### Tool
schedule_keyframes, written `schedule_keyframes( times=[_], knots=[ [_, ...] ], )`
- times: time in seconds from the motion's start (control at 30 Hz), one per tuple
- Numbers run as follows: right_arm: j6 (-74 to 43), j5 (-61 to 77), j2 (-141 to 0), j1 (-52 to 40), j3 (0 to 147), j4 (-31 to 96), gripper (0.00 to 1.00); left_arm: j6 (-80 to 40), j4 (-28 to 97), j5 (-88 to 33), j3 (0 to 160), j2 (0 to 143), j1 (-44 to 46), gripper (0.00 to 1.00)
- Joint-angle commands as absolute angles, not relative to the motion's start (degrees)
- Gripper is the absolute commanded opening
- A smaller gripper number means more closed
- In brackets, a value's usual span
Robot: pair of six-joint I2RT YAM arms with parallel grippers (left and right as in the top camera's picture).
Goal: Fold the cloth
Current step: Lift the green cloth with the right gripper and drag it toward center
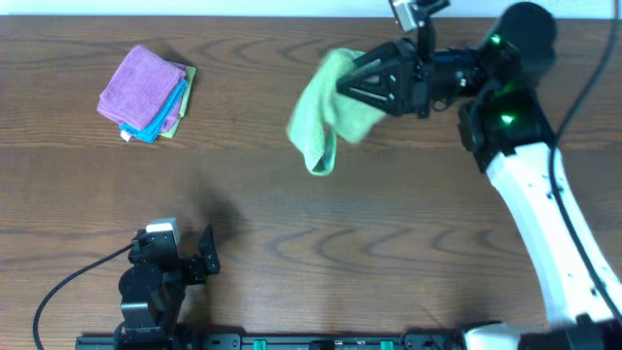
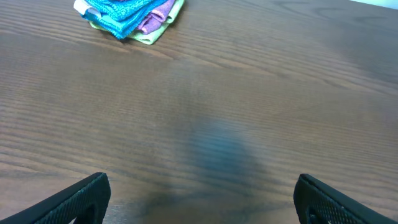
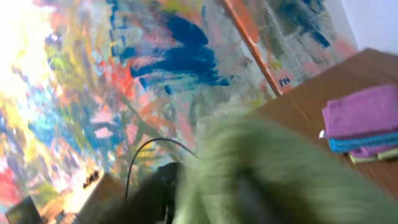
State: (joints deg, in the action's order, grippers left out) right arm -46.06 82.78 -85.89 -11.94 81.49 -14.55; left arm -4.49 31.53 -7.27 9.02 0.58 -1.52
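Note:
The lime-green cloth [image 1: 325, 109] hangs bunched from my right gripper [image 1: 352, 86], held up over the back middle of the table. In the right wrist view the cloth [image 3: 280, 168] is a green blur that fills the lower frame and hides the fingers. My right gripper is opening on it. My left gripper [image 1: 199, 255] rests at the front left, far from the cloth. Its fingers [image 2: 199, 202] are wide apart over bare wood and hold nothing.
A folded stack with a purple cloth [image 1: 144, 82] on top, a blue one and a green one under it, lies at the back left. It shows in the left wrist view [image 2: 130, 14] and the right wrist view [image 3: 360, 121]. A painted wall [image 3: 124, 74] is behind.

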Motion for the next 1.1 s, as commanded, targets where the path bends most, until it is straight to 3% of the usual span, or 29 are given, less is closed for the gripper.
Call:
schedule_keyframes(
  times=[0.0, 0.2, 0.57, 0.67, 0.93, 1.07],
  knots=[
    [-44.9, 84.8, -84.6, -10.4, 82.0, -14.8, 0.99, -4.7, 31.4, -7.0, 8.4, 0.3, -1.9, 0.95],
    [-43.6, 87.7, -84.7, -9.3, 81.7, -14.4, 0.99, -4.7, 31.4, -7.0, 8.4, 0.3, -1.9, 0.95],
    [-21.8, 85.1, -86.6, -10.9, 72.9, -4.0, 0.99, -4.7, 31.4, -7.0, 8.4, 0.3, -1.9, 0.95],
    [-19.9, 75.1, -89.2, -10.9, 67.0, 1.0, 0.99, -4.7, 31.4, -7.0, 8.4, 0.3, -1.9, 0.95],
    [-23.5, 28.5, -95.7, -11.0, 62.2, 17.0, 0.99, -4.7, 31.4, -7.0, 8.4, 0.3, -1.9, 0.95],
    [-22.0, 21.2, -94.2, -10.2, 64.4, 19.8, 0.99, -4.7, 31.4, -7.0, 8.4, 0.3, -1.9, 0.95]
  ],
)
